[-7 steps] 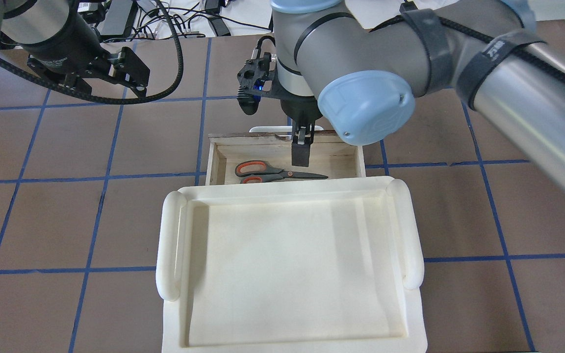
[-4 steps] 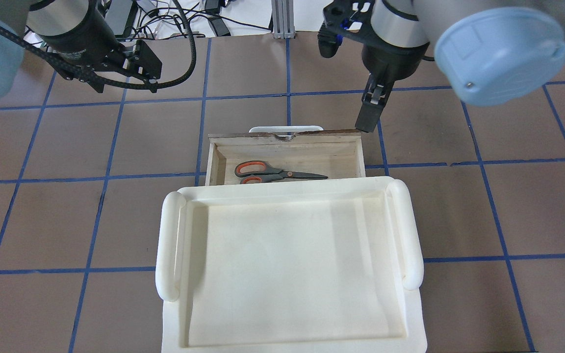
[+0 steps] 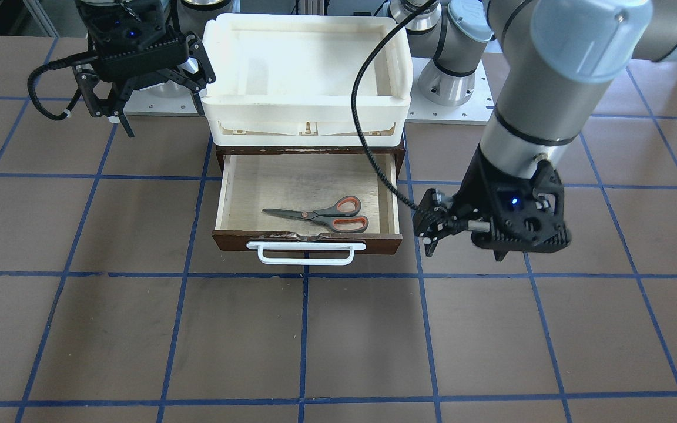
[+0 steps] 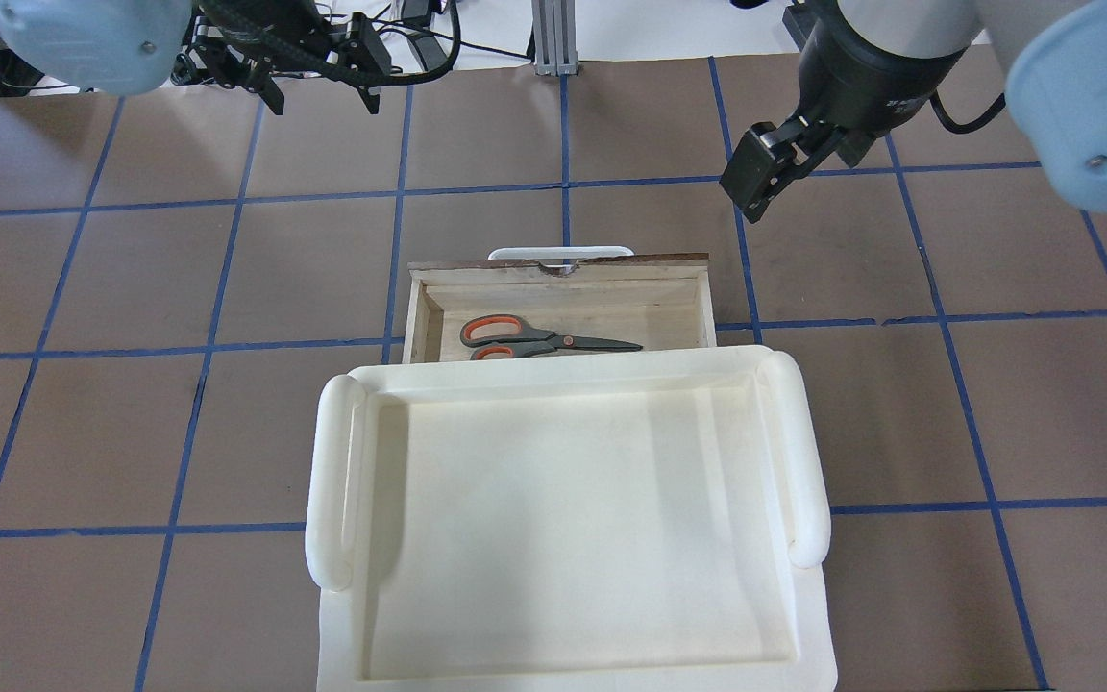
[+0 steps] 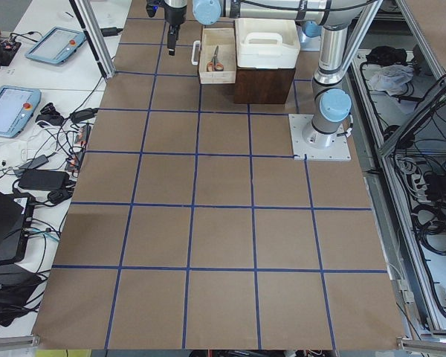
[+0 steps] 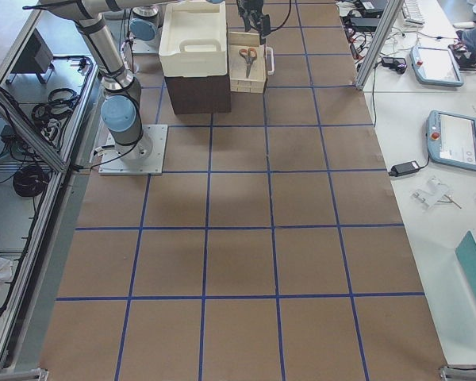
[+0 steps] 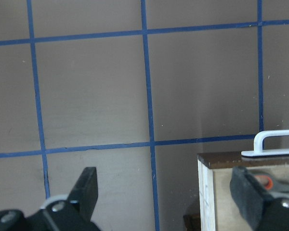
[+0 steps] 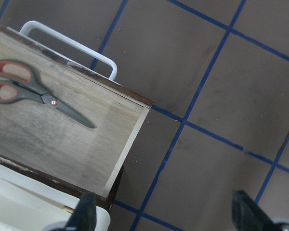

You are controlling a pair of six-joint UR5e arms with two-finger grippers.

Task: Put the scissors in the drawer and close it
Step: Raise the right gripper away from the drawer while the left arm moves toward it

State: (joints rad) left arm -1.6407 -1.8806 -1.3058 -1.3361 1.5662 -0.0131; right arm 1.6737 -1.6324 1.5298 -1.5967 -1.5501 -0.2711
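White tray (image 4: 331,481) sat on the cabinet (image 3: 218,154) near the robot-side edge, mid-width. Drawer (image 4: 611,260) stood open toward the operators' edge. Scissors (image 4: 544,338) lay flat inside it, handles toward the left edge. Left gripper (image 3: 428,227) and right gripper (image 4: 755,181) hovered, jaws spread wide, holding nothing.

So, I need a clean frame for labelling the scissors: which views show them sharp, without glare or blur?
Front-facing view: scissors sharp, though the tray is nearly washed out white. Right wrist view: scissors crisp; only the right fingers at the bottom edge are blurred. Overhead view: the tray's rim hides part of one handle. Left wrist view: a blurred left finger hides most of them. Side views: too small.
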